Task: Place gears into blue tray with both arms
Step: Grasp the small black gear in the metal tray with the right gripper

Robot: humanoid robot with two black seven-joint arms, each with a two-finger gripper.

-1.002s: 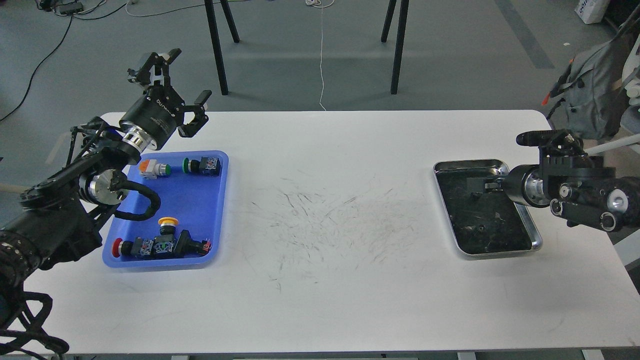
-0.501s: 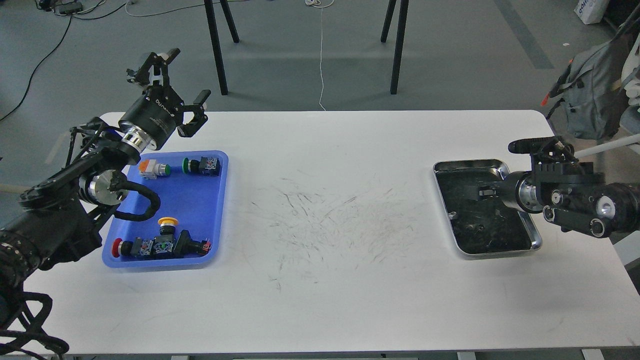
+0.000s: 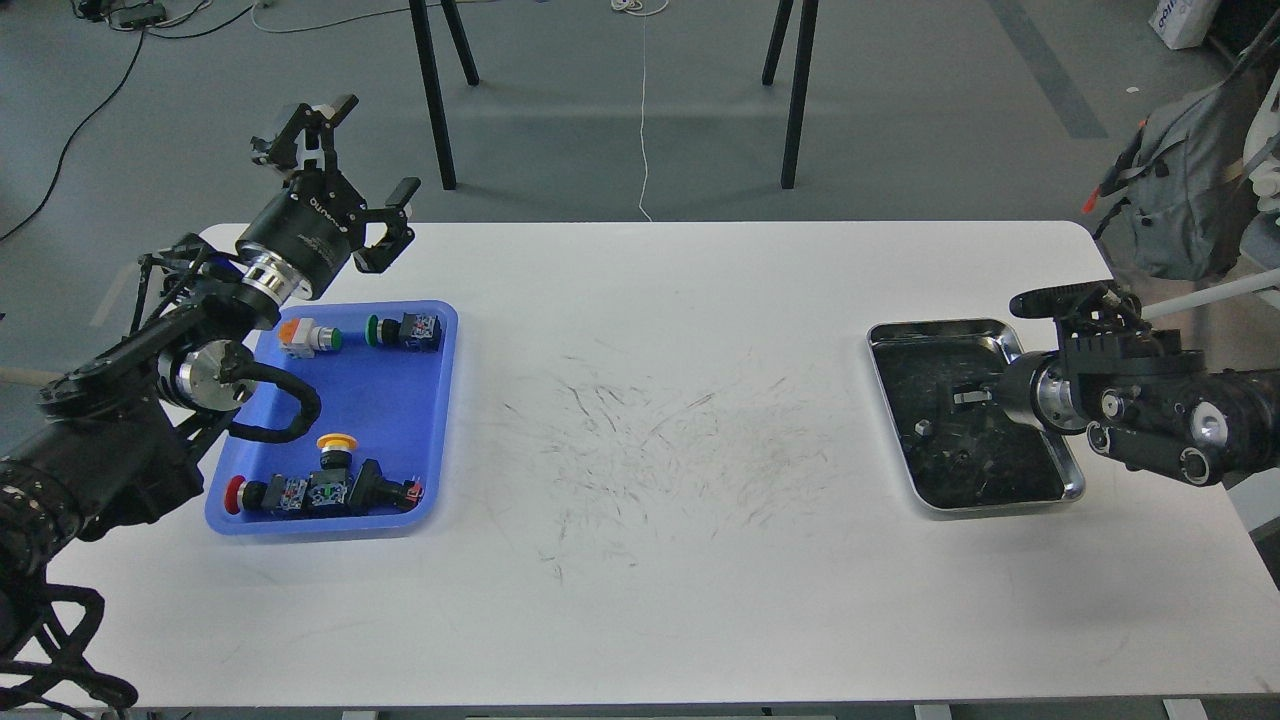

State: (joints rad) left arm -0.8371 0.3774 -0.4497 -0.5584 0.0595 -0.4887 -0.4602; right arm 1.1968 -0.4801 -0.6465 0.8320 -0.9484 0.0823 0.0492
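The blue tray lies at the left of the table and holds several coloured push-buttons. My left gripper is open and empty, held up above the tray's far edge. My right gripper reaches from the right into the steel tray. It is small and dark against the tray's inside, so its fingers cannot be told apart. Small dark bits lie in that tray, with a small pale piece to the gripper's left. I cannot pick out single gears among them.
The white table is scuffed with dark marks in its middle. Black stand legs rise from the floor behind the far edge. A grey backpack sits past the right far corner.
My right arm has dropped and drawn its gripper a little toward the near side inside the steel tray. The left arm has barely moved.
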